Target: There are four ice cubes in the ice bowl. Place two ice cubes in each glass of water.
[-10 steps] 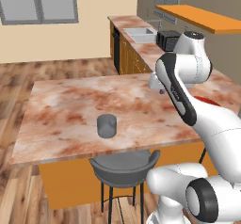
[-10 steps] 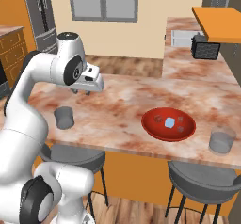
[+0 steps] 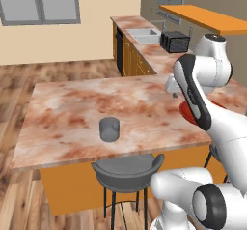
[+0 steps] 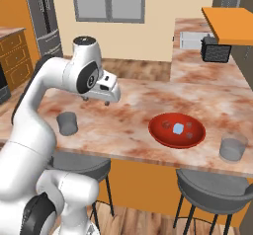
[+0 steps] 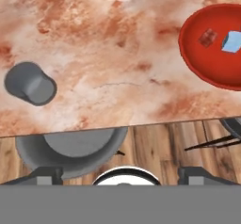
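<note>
Gripper [image 4: 109,95] hovers above the marble island counter [image 4: 133,125], between the two glasses; can't tell how far the jaws are open or whether they hold anything. Red ice bowl [image 5: 214,49] sits at 2 o'clock in the hand view, pale ice cube [image 5: 231,42] inside plus a darker, hard-to-read one [image 5: 206,37]. Near glass [image 5: 31,83] at 9 o'clock; far glass [image 4: 232,147] is beyond the bowl. Judgement: next reach goes bowl-ward. The arm cuts off most of the bowl in the left base view.
</note>
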